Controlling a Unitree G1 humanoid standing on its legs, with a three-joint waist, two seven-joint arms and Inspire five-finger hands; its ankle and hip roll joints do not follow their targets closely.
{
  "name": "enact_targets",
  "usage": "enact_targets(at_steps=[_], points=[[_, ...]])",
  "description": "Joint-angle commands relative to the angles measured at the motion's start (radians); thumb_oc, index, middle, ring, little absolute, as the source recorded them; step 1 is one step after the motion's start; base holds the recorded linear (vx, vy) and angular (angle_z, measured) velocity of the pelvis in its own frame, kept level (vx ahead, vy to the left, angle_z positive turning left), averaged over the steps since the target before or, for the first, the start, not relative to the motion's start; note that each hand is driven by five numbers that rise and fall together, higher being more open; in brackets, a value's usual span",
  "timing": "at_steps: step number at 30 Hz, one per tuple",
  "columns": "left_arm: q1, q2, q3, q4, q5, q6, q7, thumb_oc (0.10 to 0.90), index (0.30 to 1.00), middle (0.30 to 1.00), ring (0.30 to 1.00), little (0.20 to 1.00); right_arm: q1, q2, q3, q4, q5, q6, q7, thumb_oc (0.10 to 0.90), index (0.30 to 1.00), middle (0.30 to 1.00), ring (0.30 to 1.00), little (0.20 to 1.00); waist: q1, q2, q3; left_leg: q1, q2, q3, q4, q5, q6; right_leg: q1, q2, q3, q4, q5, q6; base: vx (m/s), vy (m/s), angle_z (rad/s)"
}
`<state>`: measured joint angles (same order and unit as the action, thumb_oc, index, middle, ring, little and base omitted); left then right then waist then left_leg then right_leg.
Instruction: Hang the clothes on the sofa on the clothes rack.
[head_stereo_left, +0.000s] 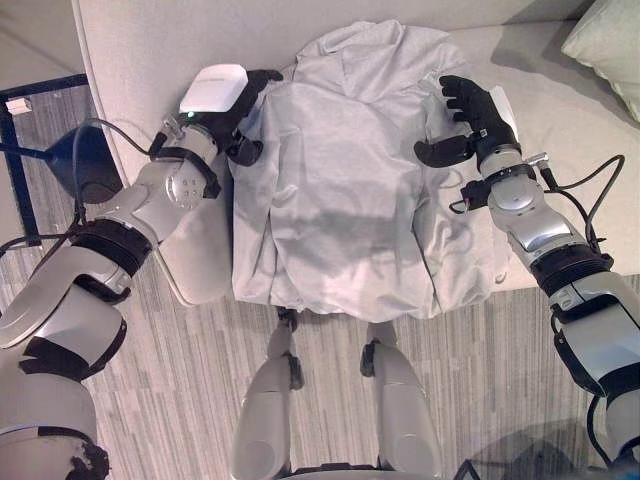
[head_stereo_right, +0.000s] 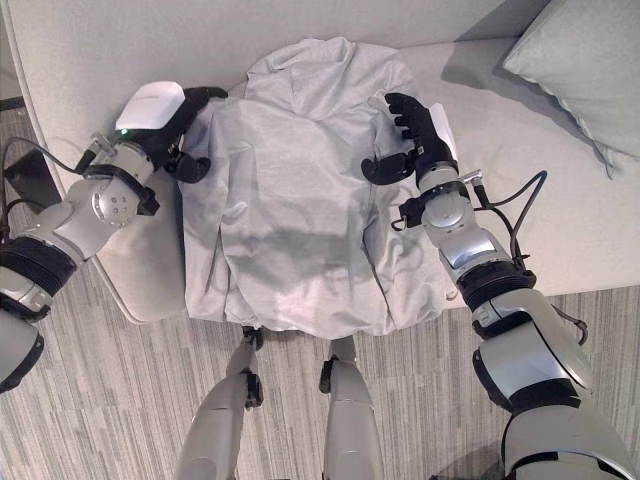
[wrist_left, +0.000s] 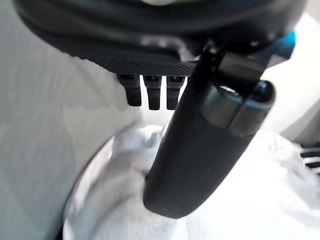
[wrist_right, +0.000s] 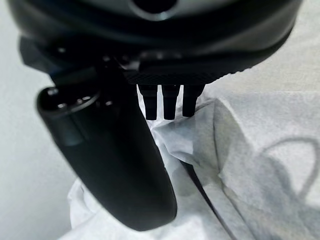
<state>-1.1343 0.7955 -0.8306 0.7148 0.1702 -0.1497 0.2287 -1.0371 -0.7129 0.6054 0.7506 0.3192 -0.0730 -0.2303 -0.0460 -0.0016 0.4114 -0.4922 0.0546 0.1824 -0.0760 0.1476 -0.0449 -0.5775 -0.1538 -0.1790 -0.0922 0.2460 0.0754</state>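
The left hand (head_stereo_left: 237, 108) is open at the grey garment's (head_stereo_left: 340, 190) shoulder; the garment is spread on the sofa (head_stereo_right: 90, 60) between both hands. The right hand (head_stereo_left: 468, 122) is open at its other shoulder. The right eye view adds a cushion (head_stereo_right: 585, 70) beyond that hand.

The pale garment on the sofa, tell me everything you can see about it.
The garment is a pale grey-white top of soft, matte cloth, apparently hooded, spread flat on the sofa seat with wrinkles and its lower edge draping over the front toward the floor. The left hand is at one shoulder edge, and the right hand at the other, fingers open at the cloth.
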Motion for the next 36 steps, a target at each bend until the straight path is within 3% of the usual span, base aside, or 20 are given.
enact_targets(at_steps=[1, 8, 9, 10, 11, 13, 15, 21, 23, 25, 26, 27, 29, 36], points=[[-0.086, 0.045, 0.031, 0.008, 0.017, -0.037, 0.043, 0.800, 0.900, 0.900, 0.900, 0.900, -0.102, -0.067, -0.038, -0.008, -0.057, -0.069, -0.066, 0.800, 0.900, 0.900, 0.900, 0.900, 0.006, -0.028, -0.028, -0.027, 0.038, -0.044, -0.011, -0.026, -0.088, 0.021, -0.046, 0.025, 0.005, -0.004, 0.125, 0.00, 0.000, 0.00], [-0.154, 0.069, -0.015, 0.051, 0.047, -0.030, 0.052, 0.800, 0.900, 0.900, 0.900, 0.900, -0.139, -0.116, 0.017, 0.021, -0.195, -0.041, -0.091, 0.800, 0.900, 0.900, 0.900, 0.900, -0.003, -0.042, -0.009, -0.098, 0.038, -0.056, -0.011, -0.014, -0.087, -0.044, -0.041, 0.026, 0.005, 0.005, 0.127, 0.00, 0.000, 0.00], [-0.165, 0.064, -0.021, 0.059, 0.044, -0.029, 0.056, 0.664, 0.695, 0.695, 0.695, 0.695, -0.150, -0.110, 0.045, 0.055, -0.215, -0.028, -0.081, 0.800, 0.900, 0.900, 0.900, 0.900, -0.004, -0.045, -0.006, -0.103, 0.040, -0.057, -0.011, -0.012, -0.086, -0.050, -0.041, 0.026, 0.005, 0.005, 0.126, 0.00, 0.000, 0.00], [-0.165, 0.064, -0.021, 0.059, 0.044, -0.029, 0.056, 0.664, 0.695, 0.695, 0.695, 0.695, -0.151, -0.110, 0.045, 0.055, -0.215, -0.028, -0.081, 0.800, 0.900, 0.900, 0.900, 0.900, -0.004, -0.045, -0.006, -0.103, 0.040, -0.057, -0.011, -0.012, -0.086, -0.050, -0.041, 0.026, 0.005, 0.005, 0.126, 0.00, -0.010, 0.03], [-0.154, 0.056, -0.016, 0.062, 0.054, -0.017, 0.059, 0.400, 0.300, 0.300, 0.300, 0.300, -0.153, -0.089, 0.091, 0.089, -0.263, 0.001, -0.055, 0.400, 0.300, 0.300, 0.300, 0.300, -0.005, -0.045, -0.001, -0.105, 0.042, -0.062, -0.011, -0.010, -0.085, -0.052, -0.041, 0.026, 0.005, 0.004, 0.123, 0.00, 0.000, 0.04], [-0.139, 0.050, -0.001, 0.047, 0.074, -0.008, 0.073, 0.400, 0.300, 0.300, 0.300, 0.300, -0.130, -0.070, 0.084, 0.086, -0.275, 0.005, -0.060, 0.400, 0.300, 0.300, 0.300, 0.300, -0.004, -0.045, 0.000, -0.099, 0.041, -0.065, -0.011, -0.013, -0.084, -0.046, -0.040, 0.028, 0.005, 0.001, 0.121, 0.00, -0.003, 0.04], [-0.095, 0.050, 0.072, -0.009, 0.082, 0.005, 0.109, 0.400, 0.300, 0.300, 0.300, 0.300, -0.048, -0.035, 0.013, 0.024, -0.253, 0.000, -0.076, 0.400, 0.300, 0.300, 0.300, 0.300, -0.001, -0.045, -0.008, -0.072, 0.042, -0.065, -0.011, -0.019, -0.084, -0.021, -0.035, 0.029, 0.005, -0.011, 0.117, 0.01, -0.005, 0.02], [0.021, 0.081, 0.239, -0.185, 0.068, 0.006, 0.150, 0.400, 0.300, 0.300, 0.300, 0.300, 0.169, -0.036, -0.163, -0.171, -0.262, -0.014, -0.107, 0.400, 0.300, 0.300, 0.300, 0.300, 0.004, -0.040, -0.049, 0.029, 0.051, -0.061, -0.011, -0.040, -0.091, 0.082, -0.032, 0.022, 0.005, -0.042, 0.112, 0.02, -0.031, 0.01], [0.164, 0.085, 0.409, -0.354, 0.056, -0.010, 0.181, 0.400, 0.300, 0.300, 0.300, 0.300, 0.323, -0.030, -0.283, -0.327, -0.260, -0.047, -0.109, 0.400, 0.300, 0.300, 0.300, 0.300, 0.013, -0.031, -0.096, 0.130, 0.061, -0.053, -0.011, -0.071, -0.095, 0.181, -0.024, 0.019, 0.005, -0.076, 0.104, 0.09, -0.072, -0.01], [0.206, 0.088, 0.450, -0.396, 0.064, -0.011, 0.189, 0.400, 0.300, 0.300, 0.300, 0.300, 0.358, -0.026, -0.314, -0.370, -0.256, -0.057, -0.110, 0.400, 0.300, 0.300, 0.300, 0.300, 0.014, -0.028, -0.111, 0.156, 0.065, -0.049, -0.011, -0.076, -0.097, 0.207, -0.024, 0.017, 0.005, -0.084, 0.103, 0.07, -0.056, -0.05], [0.287, 0.080, 0.537, -0.479, 0.072, -0.011, 0.196, 0.400, 0.300, 0.300, 0.300, 0.300, 0.424, -0.025, -0.374, -0.466, -0.263, -0.067, -0.104, 0.400, 0.300, 0.300, 0.300, 0.300, 0.016, -0.023, -0.143, 0.205, 0.065, -0.043, -0.011, -0.081, -0.095, 0.255, -0.019, 0.016, 0.005, -0.101, 0.097, 0.09, -0.063, -0.01], [0.287, 0.080, 0.537, -0.479, 0.072, -0.011, 0.196, 0.400, 0.300, 0.300, 0.300, 0.300, 0.424, -0.025, -0.374, -0.466, -0.263, -0.067, -0.104, 0.400, 0.300, 0.300, 0.300, 0.300, 0.016, -0.023, -0.143, 0.205, 0.065, -0.043, -0.011, -0.081, -0.095, 0.255, -0.019, 0.016, 0.005, -0.101, 0.097, 0.11, -0.101, -0.01], [0.435, 0.051, 0.685, -0.610, 0.085, -0.023, 0.211, 0.400, 0.300, 0.300, 0.300, 0.300, 0.509, -0.028, -0.466, -0.609, -0.296, -0.081, -0.097, 0.400, 0.300, 0.300, 0.300, 0.300, 0.027, -0.010, -0.215, 0.306, 0.067, -0.040, -0.011, -0.103, -0.092, 0.362, -0.008, 0.003, 0.005, -0.143, 0.084, 0.15, -0.131, -0.02], [0.569, 0.046, 0.848, -0.723, 0.134, -0.010, 0.248, 0.400, 0.300, 0.300, 0.300, 0.300, 0.519, -0.061, -0.542, -0.756, -0.321, -0.090, -0.094, 0.400, 0.300, 0.300, 0.300, 0.300, 0.056, 0.002, -0.314, 0.437, 0.078, -0.058, -0.011, -0.102, -0.103, 0.527, 0.009, -0.040, 0.005, -0.188, 0.059, 0.05, -0.088, 0.12]])
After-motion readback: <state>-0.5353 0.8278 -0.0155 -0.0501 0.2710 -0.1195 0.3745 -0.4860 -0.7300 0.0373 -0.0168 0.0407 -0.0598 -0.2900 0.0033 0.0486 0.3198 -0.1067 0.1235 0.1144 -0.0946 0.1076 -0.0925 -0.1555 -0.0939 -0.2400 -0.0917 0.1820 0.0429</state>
